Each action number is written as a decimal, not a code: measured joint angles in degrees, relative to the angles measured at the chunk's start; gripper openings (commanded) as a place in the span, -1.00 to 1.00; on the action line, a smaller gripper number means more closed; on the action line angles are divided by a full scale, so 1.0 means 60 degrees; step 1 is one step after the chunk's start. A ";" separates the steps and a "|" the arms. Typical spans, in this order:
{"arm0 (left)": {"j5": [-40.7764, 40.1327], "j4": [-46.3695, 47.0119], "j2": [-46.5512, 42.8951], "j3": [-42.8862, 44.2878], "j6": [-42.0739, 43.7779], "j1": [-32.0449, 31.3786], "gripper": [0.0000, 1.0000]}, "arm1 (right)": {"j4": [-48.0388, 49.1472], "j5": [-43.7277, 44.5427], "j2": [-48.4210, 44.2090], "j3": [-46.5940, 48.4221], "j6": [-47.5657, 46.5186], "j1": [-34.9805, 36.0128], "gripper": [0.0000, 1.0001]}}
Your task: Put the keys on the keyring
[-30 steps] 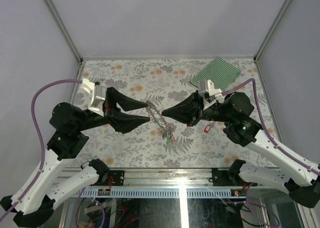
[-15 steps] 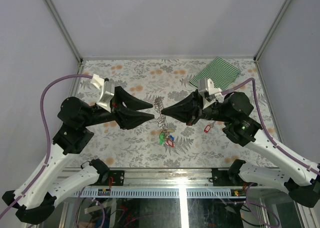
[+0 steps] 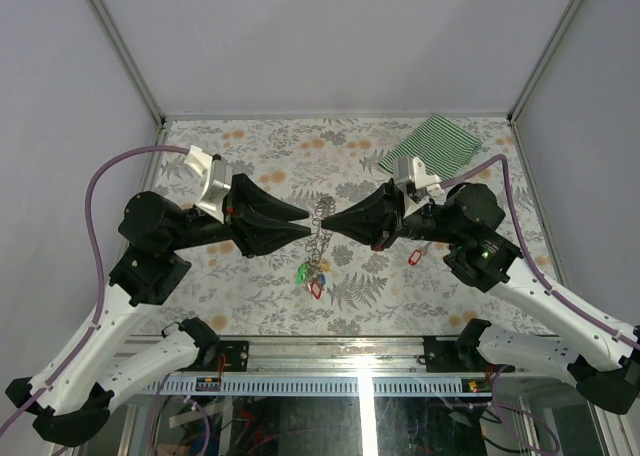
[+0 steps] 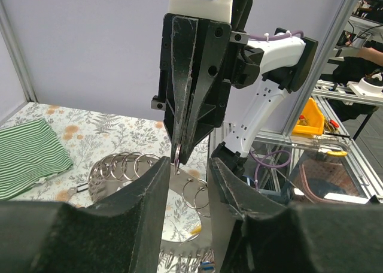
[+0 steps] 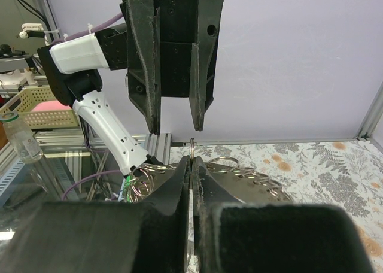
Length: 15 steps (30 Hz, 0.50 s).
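The keyring, a grey loop of coiled metal rings, hangs in the air from my right gripper. That gripper is shut on one small ring of it. Keys with green and red tags dangle from the keyring's low end. My left gripper faces the right one tip to tip, open, its fingers just short of the right gripper's tip with nothing gripped. Ring loops and a yellow tag show behind the fingers. One red-tagged key lies on the table under the right arm.
A green-striped cloth lies at the back right of the floral tablecloth. Metal frame posts stand at the back corners. The arm bases and a rail run along the near edge.
The left gripper moved a little toward the right one and narrowed its jaws. The keyring still hangs from the right gripper, and the keys swung left.
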 measured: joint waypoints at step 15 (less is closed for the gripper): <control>0.0036 0.0047 0.0142 -0.0117 -0.0076 -0.0007 -0.61 | 0.0455 -0.0033 0.0124 0.0000 0.0280 0.0000 -1.00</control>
